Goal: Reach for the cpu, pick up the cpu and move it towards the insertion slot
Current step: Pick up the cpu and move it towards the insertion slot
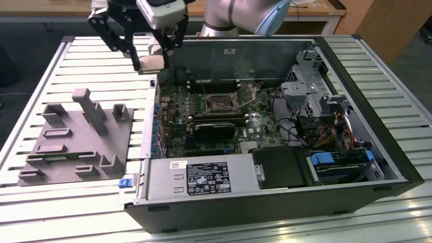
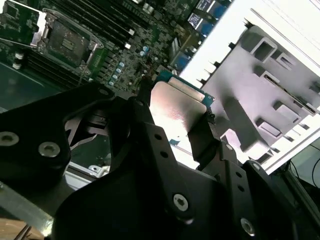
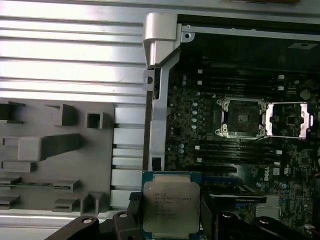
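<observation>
Black gripper [image 2: 176, 131] jaws clamp the silver cpu [image 2: 176, 111] by its edges, above the green motherboard, the insertion slot [image 2: 64, 41] well apart

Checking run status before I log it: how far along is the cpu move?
Done: the cpu is picked up, clamped in the end effector and lifted off the grey fixture. In hand: it hangs above the case's edge in the exterior view. Left: the insertion slot sits open and empty, still apart from the cpu.

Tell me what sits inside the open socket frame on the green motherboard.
Inside the square dark-framed insertion slot is a bare recess, no chip. Its pins cannot be made out. The silver-topped cpu is in the claw.
</observation>
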Robot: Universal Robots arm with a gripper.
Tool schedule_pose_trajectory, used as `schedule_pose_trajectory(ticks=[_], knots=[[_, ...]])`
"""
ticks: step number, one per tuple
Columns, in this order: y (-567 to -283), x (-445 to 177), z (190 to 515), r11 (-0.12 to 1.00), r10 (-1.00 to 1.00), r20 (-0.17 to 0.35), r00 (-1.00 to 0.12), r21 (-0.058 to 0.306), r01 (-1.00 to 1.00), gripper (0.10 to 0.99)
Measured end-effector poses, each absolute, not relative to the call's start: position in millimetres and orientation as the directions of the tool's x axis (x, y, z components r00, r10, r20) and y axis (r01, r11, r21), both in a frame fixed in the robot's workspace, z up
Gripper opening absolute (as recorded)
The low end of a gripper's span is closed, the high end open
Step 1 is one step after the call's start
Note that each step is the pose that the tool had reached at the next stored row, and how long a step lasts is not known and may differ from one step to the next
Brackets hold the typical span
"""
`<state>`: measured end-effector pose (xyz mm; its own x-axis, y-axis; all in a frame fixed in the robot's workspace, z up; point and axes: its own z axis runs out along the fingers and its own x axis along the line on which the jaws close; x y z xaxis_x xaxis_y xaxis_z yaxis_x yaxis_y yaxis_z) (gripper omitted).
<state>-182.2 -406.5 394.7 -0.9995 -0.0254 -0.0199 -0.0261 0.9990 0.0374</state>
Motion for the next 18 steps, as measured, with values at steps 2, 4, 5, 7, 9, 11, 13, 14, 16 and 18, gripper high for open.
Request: schedule_pose_trajectory(ticks=[2,4,5,7,9,11,13,14,16,18], knots=[[-406.6,-175.2,394.7,0.999,-0.026,-0.02,-0.999,0.037,-0.026,0.545],[-406.5,-168.0,394.7,0.999,-0.026,-0.02,-0.999,0.037,-0.026,0.545],[-406.5,-164.0,394.7,0.999,-0.025,-0.02,-0.999,0.037,-0.026,0.545],[-406.5,-156.1,394.7,0.999,-0.026,-0.02,-0.999,0.037,-0.026,0.545],[-406.5,-148.2,394.7,0.999,-0.025,-0.02,-0.999,0.037,-0.026,0.545],[-406.6,-139.7,394.7,0.999,-0.026,-0.02,-0.999,0.037,-0.026,0.545],[-406.5,-131.6,394.7,0.999,-0.025,-0.02,-0.999,0.037,-0.026,0.545],[-406.6,-127.7,394.7,0.999,-0.025,-0.02,-0.999,0.037,-0.026,0.545],[-406.5,-120.3,394.7,0.999,-0.026,-0.02,-0.999,0.037,-0.026,0.545],[-406.4,-112.6,394.6,0.999,-0.025,-0.02,-0.999,0.037,-0.026,0.545]])
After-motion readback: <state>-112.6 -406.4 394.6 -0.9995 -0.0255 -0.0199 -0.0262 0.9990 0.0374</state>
